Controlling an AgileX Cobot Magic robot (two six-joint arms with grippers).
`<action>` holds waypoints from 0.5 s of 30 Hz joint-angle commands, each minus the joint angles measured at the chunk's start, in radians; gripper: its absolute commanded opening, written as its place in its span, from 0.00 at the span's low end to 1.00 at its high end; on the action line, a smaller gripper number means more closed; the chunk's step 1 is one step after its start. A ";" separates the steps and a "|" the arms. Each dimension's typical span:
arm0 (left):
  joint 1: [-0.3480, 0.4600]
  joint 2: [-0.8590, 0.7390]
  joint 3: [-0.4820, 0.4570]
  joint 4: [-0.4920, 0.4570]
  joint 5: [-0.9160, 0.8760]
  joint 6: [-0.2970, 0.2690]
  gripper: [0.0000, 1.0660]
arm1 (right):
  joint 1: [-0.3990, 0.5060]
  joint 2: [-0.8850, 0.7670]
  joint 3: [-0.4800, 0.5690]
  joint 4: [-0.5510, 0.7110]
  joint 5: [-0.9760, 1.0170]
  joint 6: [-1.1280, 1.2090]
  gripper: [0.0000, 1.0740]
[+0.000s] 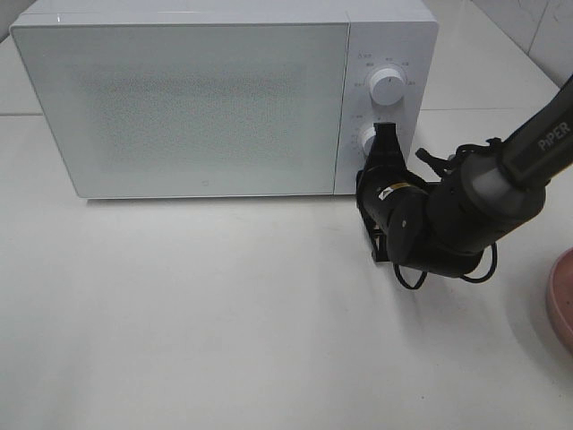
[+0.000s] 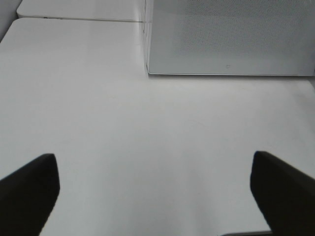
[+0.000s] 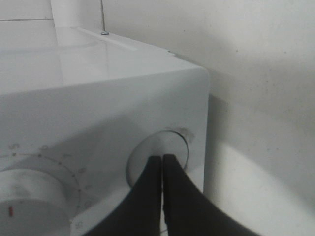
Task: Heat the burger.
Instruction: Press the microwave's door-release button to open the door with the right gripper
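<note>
The white box-shaped microwave oven (image 1: 206, 98) stood on the white table (image 1: 179, 313) with its speckled door fully closed. The right gripper (image 1: 387, 133) was clenched, its two black fingers pressed flat together and holding nothing. The joined tips rested against the round door button at the bottom of the control panel, below both round white knobs (image 1: 387, 85). This closed, pointed posture was judged to serve for pushing the door button, which suggested the door-opening step.

The left gripper (image 2: 152, 167) was released, with its jaws spread wide over bare table in front of the oven, gripping nothing. It appeared to be parked clear of the panel.

The burger was not visible in any view. The pink round plate (image 1: 560, 300) showed only its rim at the table's right edge. The burger was judged to be inside the oven, behind the door, though this could not be confirmed.
</note>
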 commanded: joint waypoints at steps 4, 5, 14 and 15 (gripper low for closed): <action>-0.005 -0.017 0.003 -0.006 -0.013 0.000 0.92 | -0.007 0.000 -0.020 0.009 -0.061 -0.015 0.00; -0.005 -0.017 0.003 -0.006 -0.013 0.000 0.92 | -0.007 0.000 -0.020 0.009 -0.061 -0.015 0.00; -0.005 -0.017 0.003 -0.006 -0.013 0.000 0.92 | -0.007 0.021 -0.082 0.023 -0.125 -0.050 0.00; -0.005 -0.017 0.003 -0.006 -0.013 0.000 0.92 | -0.007 0.023 -0.085 0.027 -0.132 -0.052 0.00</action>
